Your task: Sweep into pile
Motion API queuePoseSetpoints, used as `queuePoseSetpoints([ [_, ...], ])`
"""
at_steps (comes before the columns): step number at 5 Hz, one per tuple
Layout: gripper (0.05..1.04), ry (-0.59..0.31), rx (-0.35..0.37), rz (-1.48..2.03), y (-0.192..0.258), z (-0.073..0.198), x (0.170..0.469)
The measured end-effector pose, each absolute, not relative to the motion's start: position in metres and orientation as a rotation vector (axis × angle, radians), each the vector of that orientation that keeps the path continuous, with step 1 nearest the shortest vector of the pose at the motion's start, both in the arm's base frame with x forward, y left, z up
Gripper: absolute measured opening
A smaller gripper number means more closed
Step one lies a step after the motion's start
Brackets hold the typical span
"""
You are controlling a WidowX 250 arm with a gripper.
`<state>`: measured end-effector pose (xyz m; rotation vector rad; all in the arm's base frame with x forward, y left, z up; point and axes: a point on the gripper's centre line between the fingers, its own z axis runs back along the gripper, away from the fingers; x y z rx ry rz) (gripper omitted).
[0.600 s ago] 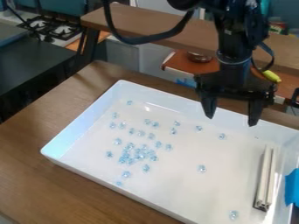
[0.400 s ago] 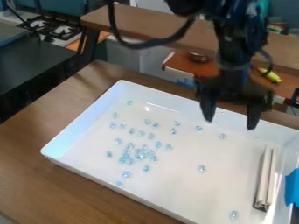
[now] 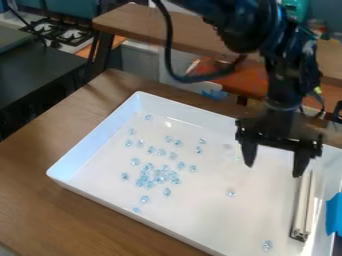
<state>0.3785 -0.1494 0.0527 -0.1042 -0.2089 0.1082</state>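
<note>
Lowering gripper [image 3: 274, 170]: dropping in the view and shifting slightly right, it is now hanging over the far right part of the tray, with its right-hand fingertip in the view appearing near the bar's far end; its height above the floor is staying hard to judge.
Gripper fingers: standing well spread, pinching nothing.
Black arm [image 3: 284, 87]: leaning in more from the upper left as the gripper is coming down.
Pale bar [image 3: 304, 202]: lying where it was, along the tray's right side, probably serving as the sweeping tool and still waiting to be grasped.
Blue beads [image 3: 157, 175]: keeping their places, many bunching left of the middle, others scattering around them, one [image 3: 267, 245] sitting alone toward the near edge.
White tray [image 3: 90, 145]: holding beads and bar, not visibly shifting.
Sweeping: not yet starting; the descent is suggesting a grasp on the bar, which is probably needing the fingers to be straddling it squarely.
</note>
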Motion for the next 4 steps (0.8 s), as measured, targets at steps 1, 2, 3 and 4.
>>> queuePoseSetpoints([
  [1,1.001,-0.195,-0.111,0.130,-0.153,0.045,0.383],
  [2,1.001,-0.184,-0.107,0.152,-0.155,0.037,0.389],
  [3,1.001,-0.167,-0.085,0.156,-0.162,0.027,0.393],
  [4,1.001,-0.155,-0.084,0.160,-0.173,0.024,0.397],
])
